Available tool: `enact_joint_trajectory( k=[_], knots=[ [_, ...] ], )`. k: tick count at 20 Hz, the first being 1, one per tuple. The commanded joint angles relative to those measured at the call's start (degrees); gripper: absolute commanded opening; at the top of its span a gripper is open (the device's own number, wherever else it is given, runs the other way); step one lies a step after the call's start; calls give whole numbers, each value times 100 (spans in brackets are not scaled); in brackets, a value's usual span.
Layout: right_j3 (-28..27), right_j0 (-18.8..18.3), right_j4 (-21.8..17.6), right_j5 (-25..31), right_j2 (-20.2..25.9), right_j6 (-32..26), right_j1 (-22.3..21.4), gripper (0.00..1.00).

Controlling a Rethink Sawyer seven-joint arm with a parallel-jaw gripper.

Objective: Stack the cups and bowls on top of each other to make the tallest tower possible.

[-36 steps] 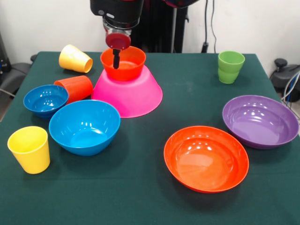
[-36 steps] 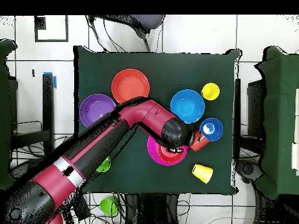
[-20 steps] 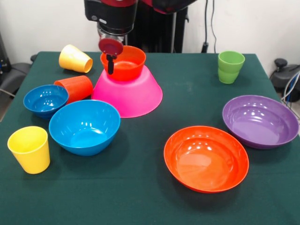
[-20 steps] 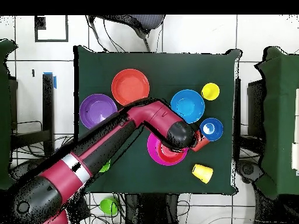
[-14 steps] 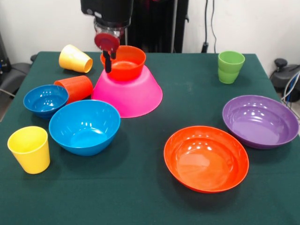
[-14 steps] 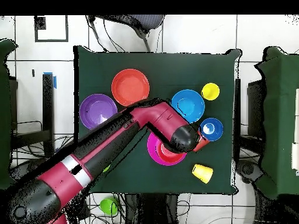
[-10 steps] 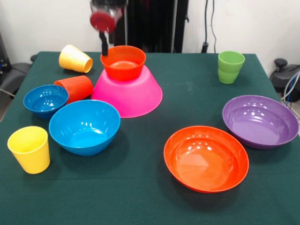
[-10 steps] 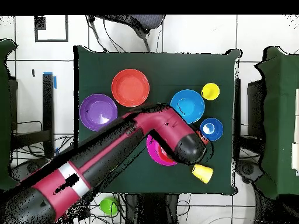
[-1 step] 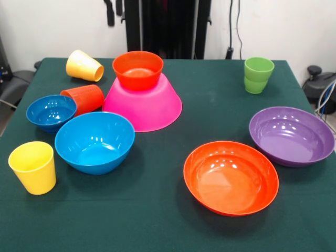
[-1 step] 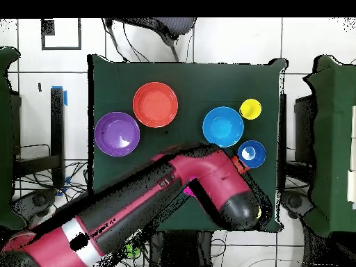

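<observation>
Fingers in front view only

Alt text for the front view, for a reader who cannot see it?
A small orange bowl sits upright on an upturned large pink bowl on a green table, with loose bowls and cups around them. The claw hangs at the top edge, holding nothing.

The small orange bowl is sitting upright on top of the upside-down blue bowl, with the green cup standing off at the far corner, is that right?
Not quite. The small orange bowl does sit upright on an upside-down bowl, but that bowl is the large pink bowl, not a blue one; both blue bowls rest on the table. The front view shows this. The green cup does stand off at the far corner.
</observation>
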Motion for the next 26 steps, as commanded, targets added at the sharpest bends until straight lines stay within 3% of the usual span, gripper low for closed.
enact_joint_trajectory(
  k=[1, 6, 11, 14, 17, 26],
  knots=[
    [512, 105, 101, 425, 1182, -1774, -556, 100],
    [443, 71, 451, 677, 1338, -1417, -574, 100],
    [365, 151, 1029, 1434, 1637, -1061, -156, 100],
    [300, 224, 1104, 1605, 1728, -638, 77, 100],
    [213, 282, 973, 1428, 1803, -60, 180, 100],
    [814, -81, 164, 347, 1691, -1102, -676, 100]
  ],
)
